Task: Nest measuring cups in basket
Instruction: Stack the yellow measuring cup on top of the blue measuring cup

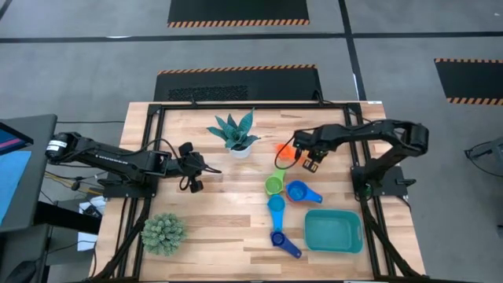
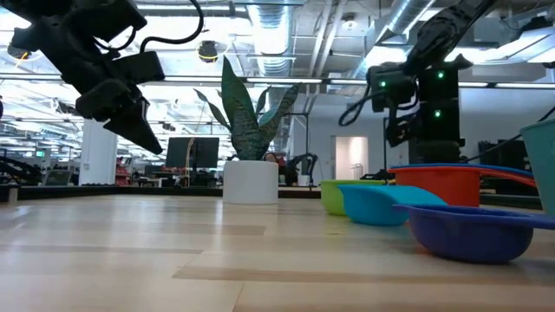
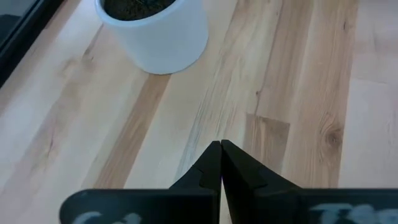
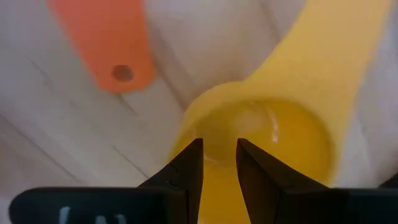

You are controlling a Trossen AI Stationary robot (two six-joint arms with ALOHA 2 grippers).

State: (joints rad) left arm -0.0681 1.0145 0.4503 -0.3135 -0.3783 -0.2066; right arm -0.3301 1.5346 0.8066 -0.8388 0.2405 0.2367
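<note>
A yellow measuring cup (image 4: 273,137) lies open side up on the table, its handle pointing away from my right gripper (image 4: 217,152). That gripper is open and points down, with its fingertips just over the cup's near rim. An orange cup's handle (image 4: 109,50) lies beside it. Green (image 1: 273,185), blue (image 1: 299,191), light blue (image 1: 276,206) and dark blue (image 1: 284,244) cups lie on the wood left of the teal basket (image 1: 332,230). My left gripper (image 1: 203,168) hangs shut over bare wood near the table's middle.
A spiky-leaved plant in a white pot (image 1: 234,134) stands at the far middle, close to the orange cup (image 1: 283,149). A round bushy plant (image 1: 163,233) stands at the near left. Bare wood lies between the two arms.
</note>
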